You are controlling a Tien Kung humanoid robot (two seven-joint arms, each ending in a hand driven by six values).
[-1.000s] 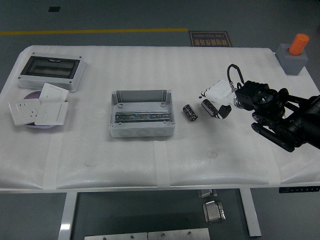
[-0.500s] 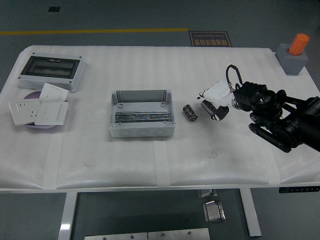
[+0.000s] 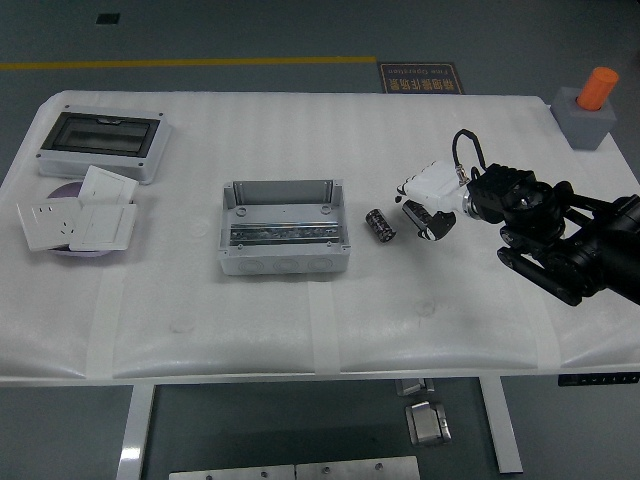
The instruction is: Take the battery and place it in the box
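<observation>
Two dark cylindrical batteries lie on the white table right of the box. One battery [image 3: 379, 223] lies free. The other battery [image 3: 414, 212] sits between the white fingers [image 3: 424, 185] and the thumb of my right hand [image 3: 428, 208], which close around it at table level. The black right arm [image 3: 570, 250] comes in from the right edge. The grey open-topped box [image 3: 283, 230] stands in the middle of the table, less than a battery's length left of the free battery. The left arm is out of view.
A grey enclosure with a dark window [image 3: 100, 143] stands at the back left. White switch plates [image 3: 78, 218] lie on a purple disc at the left. A grey block with an orange cylinder [image 3: 590, 108] stands at the back right corner.
My right hand has shifted slightly left toward the box, and its fingers and thumb have drawn closer around the nearer battery. The other battery and the box have not moved.
</observation>
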